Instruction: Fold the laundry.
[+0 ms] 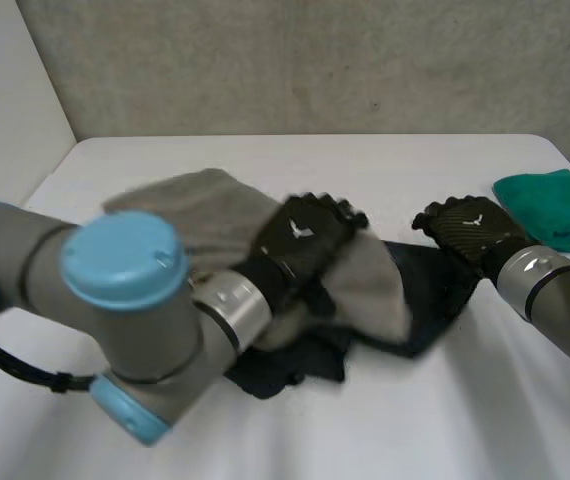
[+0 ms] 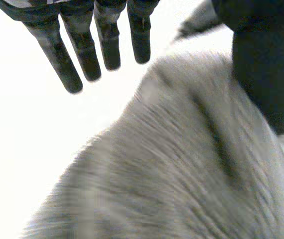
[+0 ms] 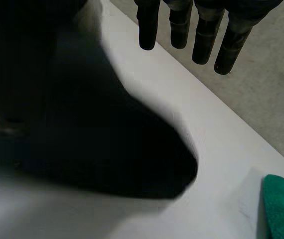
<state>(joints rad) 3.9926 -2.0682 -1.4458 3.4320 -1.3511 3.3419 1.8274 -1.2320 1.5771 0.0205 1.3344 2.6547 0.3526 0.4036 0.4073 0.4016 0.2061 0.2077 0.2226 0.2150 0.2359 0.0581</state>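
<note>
A grey cloth (image 1: 190, 205) lies crumpled at the table's middle, partly covering a dark navy cloth (image 1: 420, 285). My left hand (image 1: 305, 238) hovers over the grey cloth's right part. In the left wrist view its fingers (image 2: 82, 52) are straight and spread from the thumb (image 2: 266, 64), with the grey cloth (image 2: 182, 164) below the palm and nothing pinched. My right hand (image 1: 465, 228) sits at the dark cloth's right corner. Its straight fingers (image 3: 204, 35) reach past the dark cloth (image 3: 107, 139) over bare table.
A folded green cloth (image 1: 555, 205) lies at the table's far right edge, beside my right arm, and is also seen past the dark cloth (image 3: 281, 209). The white table (image 1: 415, 160) ends at a grey wall behind. My left arm crosses the near left.
</note>
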